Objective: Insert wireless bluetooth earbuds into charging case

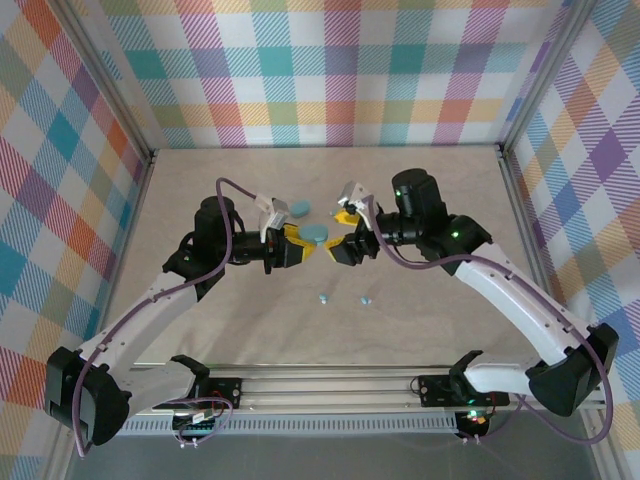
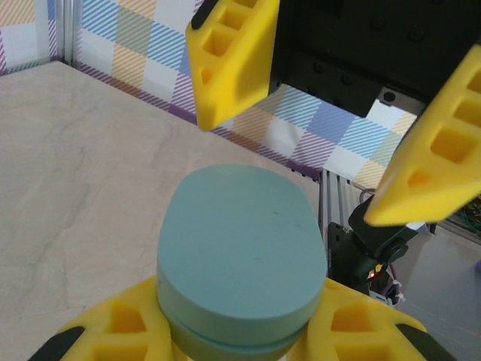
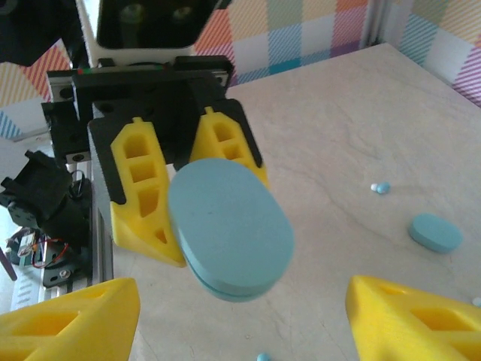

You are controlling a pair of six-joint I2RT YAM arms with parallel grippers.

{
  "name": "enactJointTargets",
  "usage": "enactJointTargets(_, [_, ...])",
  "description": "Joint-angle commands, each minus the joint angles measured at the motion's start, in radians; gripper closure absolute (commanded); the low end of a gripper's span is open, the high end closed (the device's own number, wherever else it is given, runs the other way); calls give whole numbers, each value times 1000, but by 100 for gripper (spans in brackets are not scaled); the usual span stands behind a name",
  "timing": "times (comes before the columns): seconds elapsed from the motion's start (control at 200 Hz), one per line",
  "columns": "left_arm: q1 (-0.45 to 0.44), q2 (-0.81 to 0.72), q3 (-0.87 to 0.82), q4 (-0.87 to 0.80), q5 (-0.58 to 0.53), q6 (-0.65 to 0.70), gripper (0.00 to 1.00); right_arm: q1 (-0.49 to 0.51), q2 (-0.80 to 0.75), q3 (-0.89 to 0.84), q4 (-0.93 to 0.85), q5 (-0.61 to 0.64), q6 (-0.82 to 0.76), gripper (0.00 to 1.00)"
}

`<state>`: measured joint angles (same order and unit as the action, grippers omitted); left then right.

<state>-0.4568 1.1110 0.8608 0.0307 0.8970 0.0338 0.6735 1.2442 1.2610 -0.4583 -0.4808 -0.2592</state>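
A closed teal oval charging case [image 1: 317, 235] is held above the table, with my left gripper [image 1: 298, 244] shut on its lower end. In the left wrist view the case [image 2: 240, 256] sits between the yellow fingers [image 2: 124, 331]. My right gripper [image 1: 340, 232] faces it with its jaws open, one on each side of the case's free end and not touching it. From the right wrist the case [image 3: 229, 229] hangs ahead of my open right gripper [image 3: 240, 323]. Two small pale blue earbuds [image 1: 323, 298] [image 1: 366, 299] lie on the table nearer the arm bases; one earbud [image 3: 381, 188] also appears in the right wrist view.
A second teal oval case [image 1: 299, 208] lies on the table just behind the grippers; the right wrist view has it as a case [image 3: 434, 232] at its right side. An aluminium rail [image 1: 330, 385] runs along the near edge. Checked walls close in the back and sides.
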Motion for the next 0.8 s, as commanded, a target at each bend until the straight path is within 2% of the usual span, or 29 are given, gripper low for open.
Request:
enactJointTargets(0.0, [-5,-2,1,57,13,-27,100,24,51,50,-16,-4,-77,27])
enactJointTargets(0.15, [-3,-10,-2,64,16,-34,100,26,95,98,-44,46,-76,27])
enactJointTargets(0.265, [-5,-19,-6,58,15,-33,100,26,120,140,-54,156,-34,27])
enactJointTargets(0.34, [-3,-22,-9,50,13,-28,100,24,131,159,-60,185,-17,27])
enactJointTargets(0.795, [-4,-37,-25,14,5,-3,100,18,173,227,-107,175,22,29])
